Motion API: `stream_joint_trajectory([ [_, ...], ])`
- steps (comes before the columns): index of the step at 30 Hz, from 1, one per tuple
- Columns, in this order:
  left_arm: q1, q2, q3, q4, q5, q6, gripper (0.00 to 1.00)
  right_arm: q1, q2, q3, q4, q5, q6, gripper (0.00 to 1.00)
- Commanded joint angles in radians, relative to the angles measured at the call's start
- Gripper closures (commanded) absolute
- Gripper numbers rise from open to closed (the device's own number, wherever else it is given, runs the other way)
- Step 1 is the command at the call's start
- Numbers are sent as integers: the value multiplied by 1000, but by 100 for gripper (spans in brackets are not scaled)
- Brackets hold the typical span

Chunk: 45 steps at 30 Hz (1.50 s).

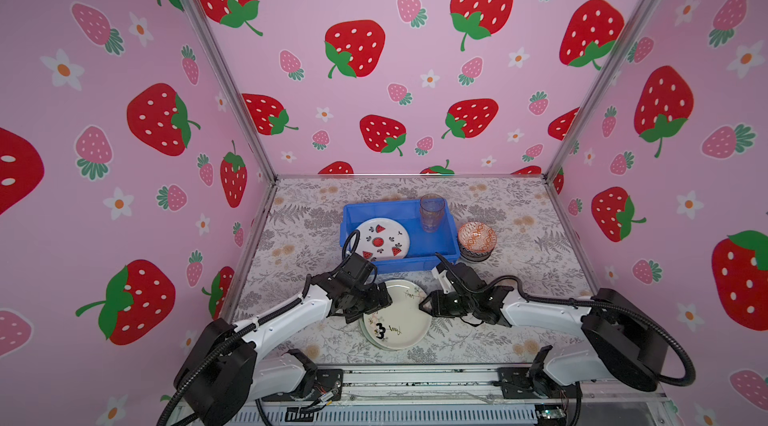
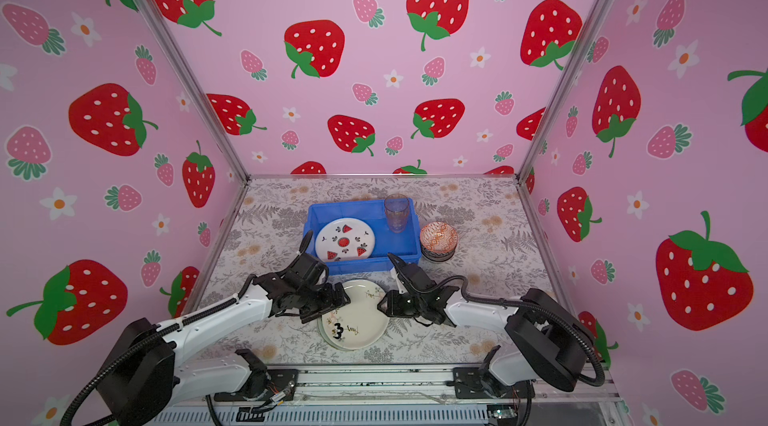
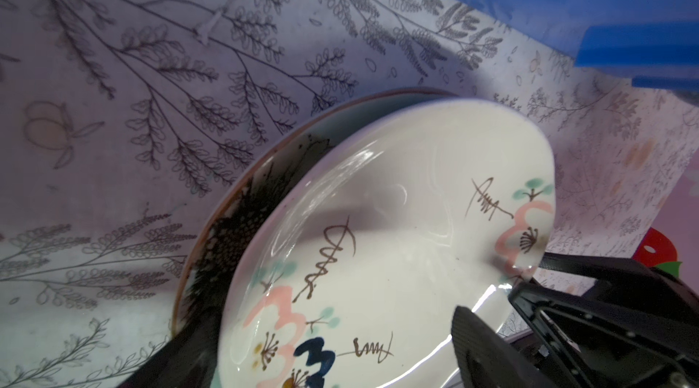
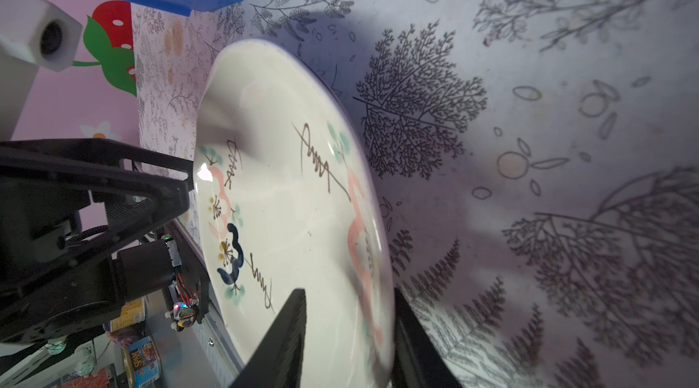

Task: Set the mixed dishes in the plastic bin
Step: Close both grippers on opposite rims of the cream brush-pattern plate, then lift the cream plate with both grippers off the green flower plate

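The blue plastic bin [image 1: 415,264] holds a watermelon plate [image 1: 382,239] and a clear tumbler [image 1: 432,214]. In front of it a cream plate with pink flowers [image 1: 405,316] lies on a pale green plate [image 1: 367,331] with a dark flower [image 3: 234,238]. My right gripper [image 1: 424,305] is closing on the cream plate's right rim, one finger over the plate [image 4: 295,314] and one outside it. My left gripper [image 1: 387,299] stands open at the plates' left edge, its fingers wide apart around them [image 3: 317,329]. An orange-red bowl [image 1: 477,237] tops a bowl stack right of the bin.
Under the orange-red bowl sits a dark patterned bowl [image 1: 473,254], close to the bin's right wall. Pink strawberry walls enclose the table on three sides. A metal rail [image 1: 415,378] with both arm bases runs along the front edge.
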Motion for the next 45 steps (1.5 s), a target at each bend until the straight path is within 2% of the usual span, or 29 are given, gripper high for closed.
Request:
stream_joint_trajectory([
  [1, -12, 6, 58, 54, 19, -20, 4, 8, -44, 18, 19, 10, 9, 63],
  [18, -52, 84, 115, 99, 15, -27, 4, 7, -50, 16, 47, -10, 21, 75],
  [34, -56, 49, 119, 42, -18, -14, 4, 3, -113, 26, 7, 1, 79, 100],
  [41, -49, -15, 119, -16, -54, -10, 4, -4, -157, 33, -12, -16, 99, 100],
  [45, -28, -65, 135, -59, -62, 4, 4, -25, -195, 95, -120, -26, 38, 100],
])
